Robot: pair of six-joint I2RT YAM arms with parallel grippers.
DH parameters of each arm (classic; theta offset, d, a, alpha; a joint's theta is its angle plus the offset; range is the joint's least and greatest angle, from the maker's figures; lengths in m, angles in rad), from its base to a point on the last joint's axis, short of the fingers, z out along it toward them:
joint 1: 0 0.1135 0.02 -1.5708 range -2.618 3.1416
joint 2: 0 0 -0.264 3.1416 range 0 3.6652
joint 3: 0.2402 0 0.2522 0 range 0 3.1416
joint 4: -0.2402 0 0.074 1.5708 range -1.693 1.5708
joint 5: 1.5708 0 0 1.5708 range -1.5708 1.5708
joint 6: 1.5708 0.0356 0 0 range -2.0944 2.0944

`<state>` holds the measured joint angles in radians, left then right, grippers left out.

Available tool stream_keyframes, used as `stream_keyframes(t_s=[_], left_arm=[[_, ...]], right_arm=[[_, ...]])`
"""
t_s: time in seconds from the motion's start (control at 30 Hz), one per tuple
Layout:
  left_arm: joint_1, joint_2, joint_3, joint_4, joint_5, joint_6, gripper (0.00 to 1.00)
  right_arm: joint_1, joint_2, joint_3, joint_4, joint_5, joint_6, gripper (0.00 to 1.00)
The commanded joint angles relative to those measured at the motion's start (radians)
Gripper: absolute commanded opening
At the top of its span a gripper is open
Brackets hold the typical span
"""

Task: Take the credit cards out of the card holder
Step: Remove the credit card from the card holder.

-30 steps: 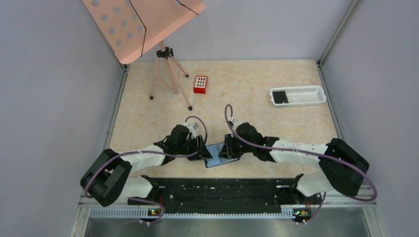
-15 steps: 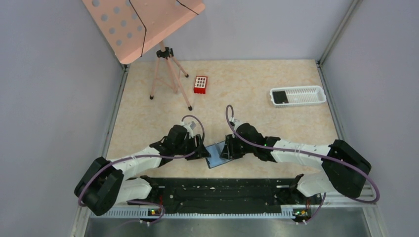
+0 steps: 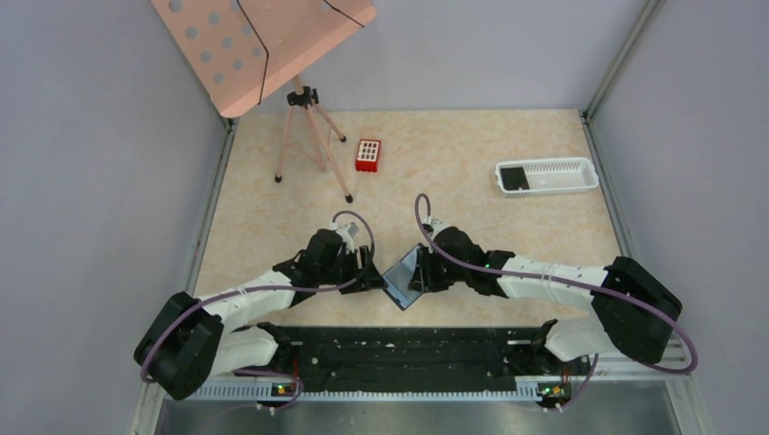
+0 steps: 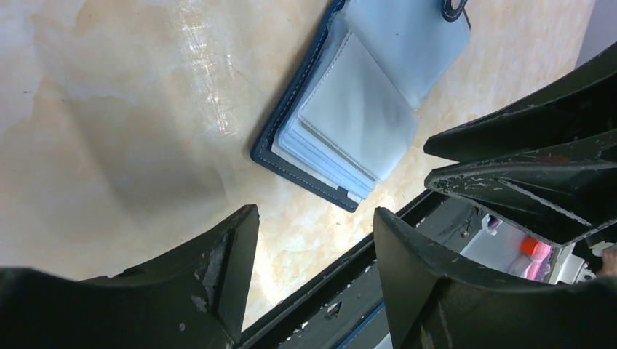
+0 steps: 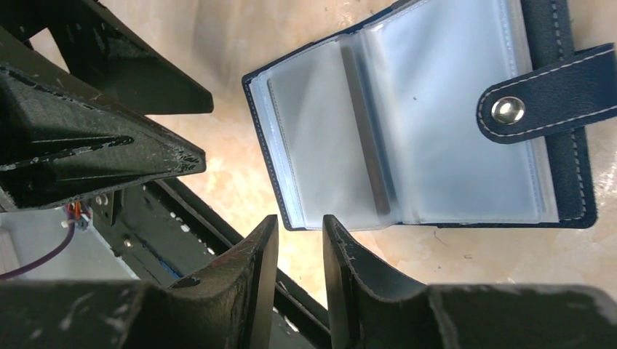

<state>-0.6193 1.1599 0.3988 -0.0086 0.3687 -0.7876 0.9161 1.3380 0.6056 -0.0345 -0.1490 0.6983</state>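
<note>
The blue card holder point(image 3: 403, 280) lies open near the table's front edge, between my two grippers. In the right wrist view its clear grey pockets point(image 5: 407, 123) are spread, and the snap tab point(image 5: 542, 102) is at the right. A dark narrow strip point(image 5: 367, 145), perhaps a credit card's edge, shows between the pages. My left gripper point(image 4: 313, 243) is open and empty, just short of the holder's point(image 4: 349, 109) corner. My right gripper point(image 5: 300, 247) has a narrow gap with nothing in it, its tips at the holder's near edge.
A white slotted tray point(image 3: 562, 175) at the back right holds a dark flat piece point(image 3: 514, 178) in its left end. A small red block point(image 3: 367, 155) and a tripod point(image 3: 313, 136) with a pink perforated board stand at the back left. A black rail point(image 3: 399, 349) runs along the front edge.
The card holder has turned and looks darker in the top view. The left gripper has drawn back slightly to the left.
</note>
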Motion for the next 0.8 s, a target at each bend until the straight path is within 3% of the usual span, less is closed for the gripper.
stream_keyframes(t_s=[0.0,0.07,0.23,0.53,0.77], left_arm=[[-0.004,-0.012,0.033,0.013,-0.006,-0.001,0.65],[-0.004,-0.014,0.027,0.013,-0.006,0.001,0.65],[-0.004,-0.042,0.015,-0.018,-0.049,-0.001,0.64],[-0.003,-0.167,0.007,-0.139,-0.212,-0.005,0.64],[-0.005,-0.185,-0.016,-0.142,-0.225,-0.029,0.64]], right_arm=[[0.013,-0.028,0.056,-0.01,0.057,-0.018,0.29],[0.014,-0.023,0.06,-0.009,0.058,-0.024,0.31],[0.045,0.021,0.093,-0.009,0.099,-0.073,0.55],[0.09,0.154,0.215,-0.091,0.265,-0.197,0.63],[0.12,0.223,0.235,-0.092,0.3,-0.23,0.64]])
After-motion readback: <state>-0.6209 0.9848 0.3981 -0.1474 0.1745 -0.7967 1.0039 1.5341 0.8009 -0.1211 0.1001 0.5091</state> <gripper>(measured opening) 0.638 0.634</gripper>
